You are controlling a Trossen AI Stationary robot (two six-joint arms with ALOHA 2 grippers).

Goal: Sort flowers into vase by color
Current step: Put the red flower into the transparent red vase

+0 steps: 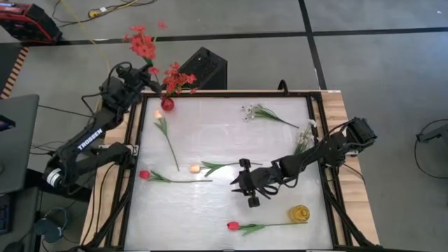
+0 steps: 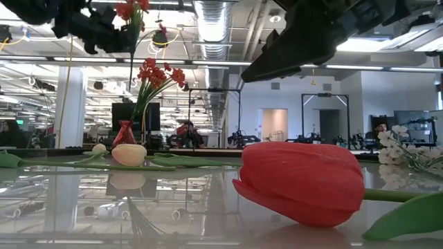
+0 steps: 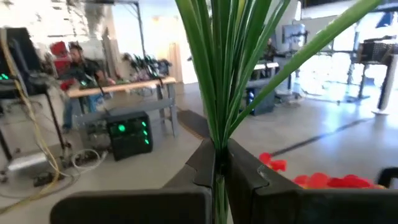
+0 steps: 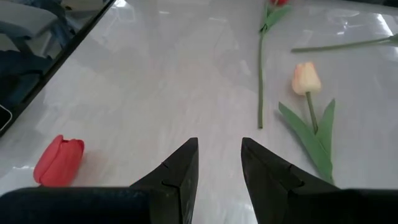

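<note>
left fingers (image 3: 214, 171) clamp a red flower's stem (image 3: 217, 81) above the vase (image 1: 167, 104); right fingers (image 4: 217, 165) hover apart over scattered tulips (image 4: 308, 78).

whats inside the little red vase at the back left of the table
The red vase holds a bunch of red clustered blooms on green stems. The vase is opaque, so the stem ends and whatever else is inside stay hidden.
</note>
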